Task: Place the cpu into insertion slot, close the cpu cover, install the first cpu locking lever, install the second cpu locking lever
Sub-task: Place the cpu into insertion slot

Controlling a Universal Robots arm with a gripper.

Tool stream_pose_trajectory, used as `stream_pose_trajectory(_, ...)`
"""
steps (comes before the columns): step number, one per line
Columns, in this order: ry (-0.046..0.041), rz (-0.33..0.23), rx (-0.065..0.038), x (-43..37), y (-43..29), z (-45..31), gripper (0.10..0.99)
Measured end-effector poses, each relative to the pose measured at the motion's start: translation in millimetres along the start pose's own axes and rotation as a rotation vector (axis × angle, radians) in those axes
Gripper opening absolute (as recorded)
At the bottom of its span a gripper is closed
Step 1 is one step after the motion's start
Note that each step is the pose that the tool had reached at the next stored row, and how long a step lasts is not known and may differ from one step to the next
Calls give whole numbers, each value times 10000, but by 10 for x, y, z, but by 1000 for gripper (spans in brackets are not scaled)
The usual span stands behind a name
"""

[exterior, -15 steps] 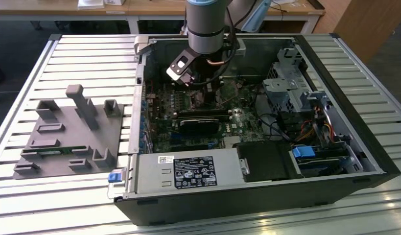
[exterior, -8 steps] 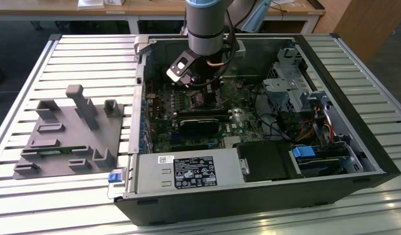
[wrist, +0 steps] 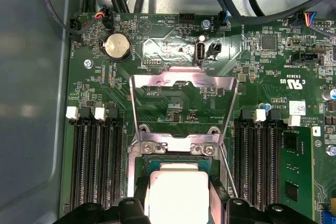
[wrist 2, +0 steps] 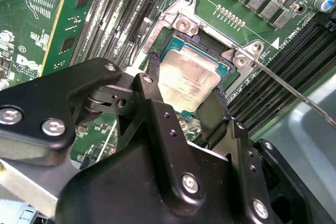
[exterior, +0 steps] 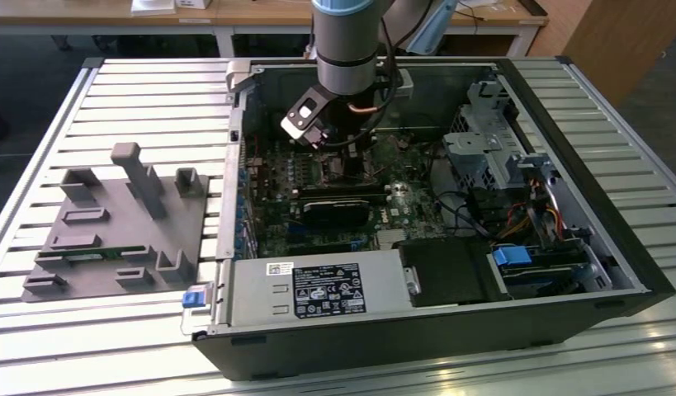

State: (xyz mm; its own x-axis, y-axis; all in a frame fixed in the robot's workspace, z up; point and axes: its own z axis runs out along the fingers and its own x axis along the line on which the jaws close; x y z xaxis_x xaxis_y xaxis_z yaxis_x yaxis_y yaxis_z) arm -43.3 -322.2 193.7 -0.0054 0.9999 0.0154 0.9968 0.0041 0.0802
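Closest in the second wrist view is the black pincer [wrist 2: 185,85], its fingers [wrist 2: 152,74] clenched against opposite edges of the cpu [wrist 2: 191,72]. The chip sits squarely over the insertion slot [wrist 2: 202,45] on the green board [wrist: 262,77], inside the open computer case [exterior: 602,272] lying on the slatted desk [exterior: 150,82]. I cannot tell whether it is fully seated.

I judge the first step to be nearly finished. The cpu cover [wrist: 184,81] stands swung open in the first wrist view, and a thin locking lever [wrist 2: 294,90] lies unlatched beside the slot, so closing and both levers remain.

White lettering covers the board, and the power supply box [exterior: 327,290] at the case's near edge carries a printed label.
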Motion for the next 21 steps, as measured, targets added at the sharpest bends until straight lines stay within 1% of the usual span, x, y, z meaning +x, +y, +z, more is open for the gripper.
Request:
stream_pose_trajectory(6,4,0,-3,1,0,2,537)
stream_pose_trajectory(8,3,0,-2,0,0,3,553)
stream_pose_trajectory(9,2,0,-2,0,0,2,612)
stream_pose_trajectory(21,12,7,-1,38,0,10,612)
